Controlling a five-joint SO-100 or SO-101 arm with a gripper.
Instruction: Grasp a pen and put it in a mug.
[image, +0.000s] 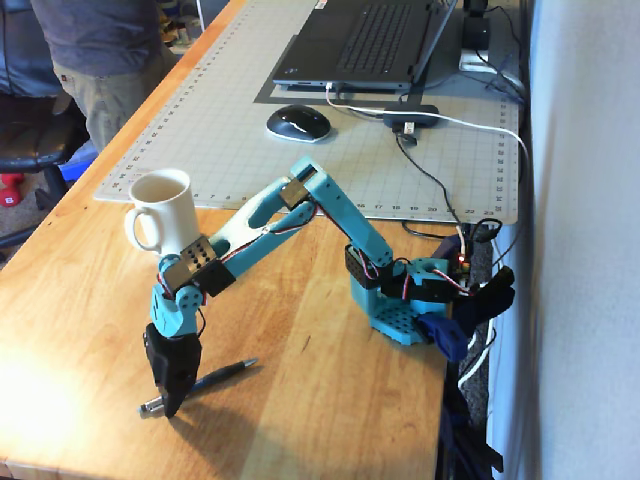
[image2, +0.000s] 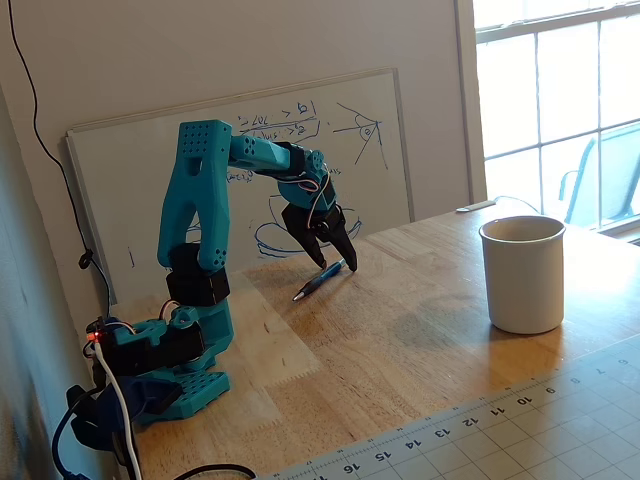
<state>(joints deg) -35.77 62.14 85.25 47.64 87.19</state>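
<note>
The slim dark pen (image: 222, 373) (image2: 308, 289) lies flat on the wooden table near its front edge in a fixed view. My black gripper (image: 168, 406) (image2: 337, 266) points down over the pen's clip end, open, with one finger on each side of the pen. I cannot tell whether its tips touch the table. The cream-white mug (image: 164, 206) (image2: 522, 274) stands upright well apart from the gripper, its handle toward the table edge.
A gridded cutting mat (image: 230, 110) holds a laptop (image: 375, 40) and a black mouse (image: 297, 121). Cables run to the arm's base (image: 405, 305). A whiteboard (image2: 380, 190) leans on the wall behind the pen. A person (image: 95, 50) stands beside the table.
</note>
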